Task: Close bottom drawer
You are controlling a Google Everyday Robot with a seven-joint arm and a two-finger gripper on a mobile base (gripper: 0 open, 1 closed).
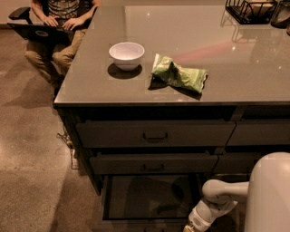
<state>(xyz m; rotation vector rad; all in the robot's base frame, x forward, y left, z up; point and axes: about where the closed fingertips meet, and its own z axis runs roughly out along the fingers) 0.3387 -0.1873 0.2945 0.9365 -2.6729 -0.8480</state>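
Observation:
The bottom drawer (pixel 149 197) stands pulled out under the two shut drawers of the left column; its dark inside is bare and its front panel is cut off by the lower edge of the view. My gripper (pixel 190 228) is at the lower edge, by the drawer's right front corner, at the end of the white arm (pixel 217 199). Its tips are out of view below the frame.
A white bowl (pixel 126 55) and a crumpled green bag (pixel 179 74) lie on the grey countertop (pixel 204 31). A black wire basket (pixel 251 10) is at the back right. A seated person with a laptop (pixel 52 27) is at the far left, on the speckled floor.

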